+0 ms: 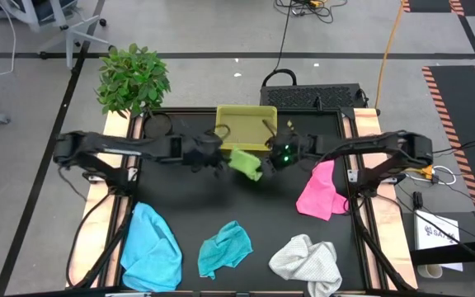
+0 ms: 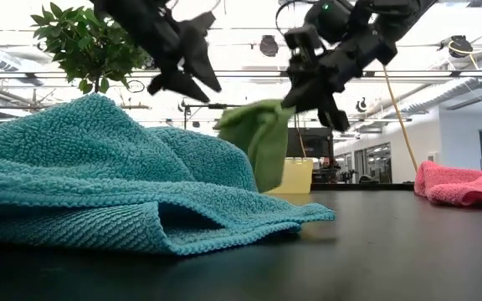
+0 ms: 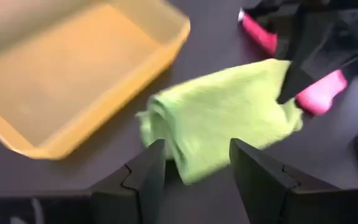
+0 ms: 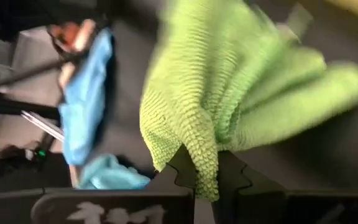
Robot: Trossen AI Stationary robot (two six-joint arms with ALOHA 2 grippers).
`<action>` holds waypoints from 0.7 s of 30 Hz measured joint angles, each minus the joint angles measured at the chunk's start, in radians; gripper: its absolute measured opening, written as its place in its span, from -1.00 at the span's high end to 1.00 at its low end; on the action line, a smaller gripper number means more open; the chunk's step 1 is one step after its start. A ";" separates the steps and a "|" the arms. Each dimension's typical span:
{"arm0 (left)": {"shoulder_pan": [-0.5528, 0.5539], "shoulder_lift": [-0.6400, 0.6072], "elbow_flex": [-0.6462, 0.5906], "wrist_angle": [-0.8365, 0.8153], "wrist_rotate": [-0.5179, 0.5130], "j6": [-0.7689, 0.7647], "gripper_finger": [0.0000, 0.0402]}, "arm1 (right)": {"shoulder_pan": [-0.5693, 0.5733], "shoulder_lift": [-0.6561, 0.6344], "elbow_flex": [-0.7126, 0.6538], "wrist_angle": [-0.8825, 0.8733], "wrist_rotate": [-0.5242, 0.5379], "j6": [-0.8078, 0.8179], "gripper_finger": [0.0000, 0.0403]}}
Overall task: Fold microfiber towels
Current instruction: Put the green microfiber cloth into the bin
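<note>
While the right gripper (image 4: pixel 207 171) is clamped on an edge of the lime green towel (image 1: pixel 246 162), the cloth hangs clear of the black table (image 1: pixel 246 206), just in front of the yellow-green plastic tray (image 1: pixel 246 124). The left gripper (image 3: pixel 194 171) faces it with its fingers apart and nothing between them, the towel just ahead.

Judging by this, the step in hand is lifting the first towel so that it can be put into the tray. The next move probably calls for the right gripper to lower the cloth into the tray.

Only the right wrist view shows the pinch itself, a fold of green pile squeezed between the dark fingers. The low view shows what the high view cannot: the towel dangling off the table. The high view alone lays out the rest: pink towel (image 1: pixel 320 191), light blue towel (image 1: pixel 151 247), teal towel (image 1: pixel 223 247) and white towel (image 1: pixel 308 262), all lying crumpled.
</note>
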 joint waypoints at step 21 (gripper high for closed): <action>0.021 -0.167 0.001 -0.152 -0.129 0.000 0.10 | -0.361 0.107 0.340 0.023 -0.353 -0.281 0.96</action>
